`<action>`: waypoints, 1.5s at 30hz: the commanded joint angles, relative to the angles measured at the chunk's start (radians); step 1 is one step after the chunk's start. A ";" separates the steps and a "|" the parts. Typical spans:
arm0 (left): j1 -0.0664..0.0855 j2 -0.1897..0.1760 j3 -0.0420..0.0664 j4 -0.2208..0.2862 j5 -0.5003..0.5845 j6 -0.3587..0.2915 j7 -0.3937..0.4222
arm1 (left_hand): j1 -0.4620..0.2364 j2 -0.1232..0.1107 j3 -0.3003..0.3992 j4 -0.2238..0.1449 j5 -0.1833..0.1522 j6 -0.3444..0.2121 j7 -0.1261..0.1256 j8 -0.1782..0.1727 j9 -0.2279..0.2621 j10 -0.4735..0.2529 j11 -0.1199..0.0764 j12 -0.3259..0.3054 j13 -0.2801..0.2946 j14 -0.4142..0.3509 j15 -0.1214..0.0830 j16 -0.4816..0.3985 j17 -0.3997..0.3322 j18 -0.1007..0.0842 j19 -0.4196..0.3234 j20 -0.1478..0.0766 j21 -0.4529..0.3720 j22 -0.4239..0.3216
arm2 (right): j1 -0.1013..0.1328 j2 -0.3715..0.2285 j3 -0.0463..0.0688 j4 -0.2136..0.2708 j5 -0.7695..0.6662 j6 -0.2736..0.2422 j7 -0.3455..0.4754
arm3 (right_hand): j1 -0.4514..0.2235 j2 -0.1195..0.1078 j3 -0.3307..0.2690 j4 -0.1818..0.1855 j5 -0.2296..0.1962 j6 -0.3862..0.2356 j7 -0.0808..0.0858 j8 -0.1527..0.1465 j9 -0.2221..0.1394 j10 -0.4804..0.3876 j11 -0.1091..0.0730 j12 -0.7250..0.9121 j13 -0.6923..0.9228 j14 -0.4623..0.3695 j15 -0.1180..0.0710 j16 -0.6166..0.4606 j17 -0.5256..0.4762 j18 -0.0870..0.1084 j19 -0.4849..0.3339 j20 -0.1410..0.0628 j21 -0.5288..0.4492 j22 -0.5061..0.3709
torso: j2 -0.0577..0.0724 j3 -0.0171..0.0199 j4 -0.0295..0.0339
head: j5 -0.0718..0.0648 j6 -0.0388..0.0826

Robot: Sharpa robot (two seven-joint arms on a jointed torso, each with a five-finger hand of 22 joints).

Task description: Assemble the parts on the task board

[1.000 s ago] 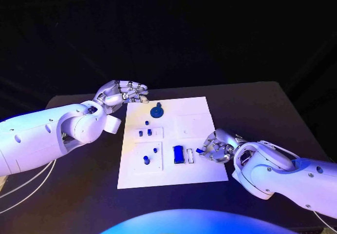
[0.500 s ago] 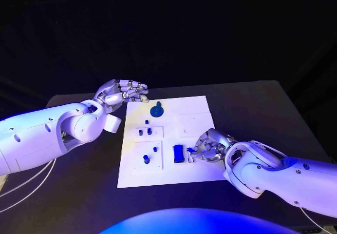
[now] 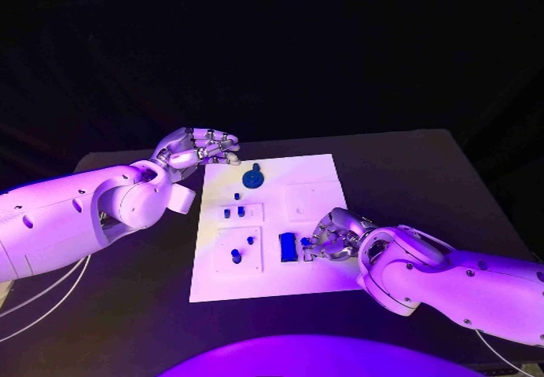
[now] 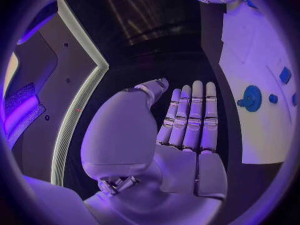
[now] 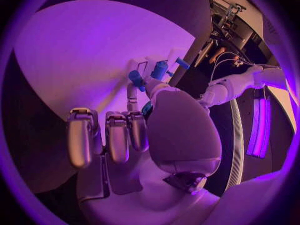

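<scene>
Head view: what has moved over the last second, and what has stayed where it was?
The right hand has slid leftward over the task board, moving nearer to the upright blue block, with a small blue part pinched at its fingertips throughout. The left hand stays at the board's far left corner, holding nothing. The round blue part and the small pegs have not moved.

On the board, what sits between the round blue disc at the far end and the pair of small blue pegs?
In the head view, one small blue part lies on the task board between the round blue disc and the pair of pegs.
</scene>
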 commanded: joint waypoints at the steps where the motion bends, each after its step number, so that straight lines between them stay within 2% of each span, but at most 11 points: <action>1: 0.000 0.001 0.001 0.003 0.004 0.013 0.001 | 0.001 0.007 0.000 0.003 -0.001 -0.005 0.002 -0.005 0.001 -0.008 0.002 0.006 0.001 -0.005 -0.001 -0.005 0.001 0.012 0.006 0.001 -0.006 -0.001 | -0.006 0.007 -0.002 0.000 -0.011 0.049 -0.005 | -0.020 0.001 -0.002 0.010 0.001 -0.001 0.002 0.001 0.001 0.077 -0.003 0.002 0.225 0.104 -0.005 0.003 0.263 -0.016 0.076 -0.003 -0.006 0.234 | 0.000 0.0004 0.0005 | -0.001 0.000; 9: 0.000 0.000 0.001 0.003 0.004 0.014 -0.001 | 0.001 0.007 0.000 0.003 -0.001 -0.005 0.002 -0.005 0.001 -0.008 0.002 0.006 0.001 -0.005 -0.001 -0.005 0.001 0.012 0.006 0.001 -0.006 -0.001 | -0.008 0.012 -0.002 -0.005 -0.026 0.054 -0.012 | -0.058 0.006 -0.014 0.017 0.001 0.004 0.002 0.007 0.007 0.077 -0.003 0.003 0.226 0.104 -0.005 0.003 0.263 -0.016 0.076 -0.002 -0.006 0.234 | 0.000 -0.0001 0.0005 | -0.001 -0.003; 12: 0.000 0.000 0.001 0.003 0.003 0.015 -0.002 | 0.003 0.008 0.000 0.003 -0.001 -0.005 0.002 -0.005 0.002 -0.008 0.002 0.007 0.001 -0.006 -0.001 -0.005 0.001 0.012 0.006 0.001 -0.007 -0.001 | -0.008 0.013 -0.002 -0.004 -0.032 0.055 -0.010 | -0.077 0.016 -0.019 0.015 0.001 0.020 -0.006 0.021 0.016 0.076 -0.009 -0.002 0.224 0.104 -0.008 0.003 0.263 -0.016 0.076 -0.004 -0.006 0.234 | 0.000 -0.0001 0.0003 | 0.003 -0.004; 35: 0.000 0.000 0.001 0.000 0.002 0.016 -0.006 | 0.003 0.008 0.000 0.003 -0.001 -0.005 0.002 -0.005 0.002 -0.008 0.002 0.007 0.001 -0.006 -0.001 -0.005 0.001 0.012 0.006 0.001 -0.007 -0.001 | -0.010 0.015 -0.003 0.012 -0.071 0.035 0.005 | -0.101 0.020 -0.027 0.018 0.001 0.028 -0.012 0.038 0.027 0.077 -0.015 0.000 0.225 0.104 -0.014 0.003 0.263 -0.015 0.075 -0.008 -0.009 0.233 | 0.000 -0.0002 0.0001 | 0.006 -0.004; 38: 0.000 -0.001 0.001 0.000 0.002 0.017 -0.007 | 0.004 0.008 0.000 0.002 -0.001 -0.005 0.002 -0.004 0.002 -0.008 0.002 0.007 0.001 -0.006 -0.001 -0.006 0.002 0.012 0.008 0.001 -0.009 -0.002 | -0.010 0.015 -0.002 0.011 -0.091 0.031 0.006 | -0.123 0.027 -0.032 0.020 0.001 0.024 -0.012 0.042 0.030 0.077 -0.015 -0.002 0.225 0.104 -0.014 0.003 0.263 -0.015 0.075 -0.009 -0.011 0.233 | 0.000 0.0001 0.0002 | 0.005 -0.004; 45: 0.000 -0.004 0.000 -0.001 0.001 0.014 -0.007 | 0.004 0.008 0.000 0.002 -0.001 -0.005 0.002 -0.004 0.002 -0.008 0.002 0.007 0.001 -0.006 -0.001 -0.006 0.002 0.012 0.008 0.001 -0.009 -0.002 | -0.010 0.013 -0.002 0.009 -0.109 0.048 0.003 | -0.166 0.027 -0.049 0.021 0.001 0.019 -0.011 0.049 0.036 0.077 -0.014 -0.003 0.225 0.104 -0.014 0.003 0.263 -0.015 0.074 -0.009 -0.012 0.233 | 0.000 0.0001 0.0007 | 0.005 -0.005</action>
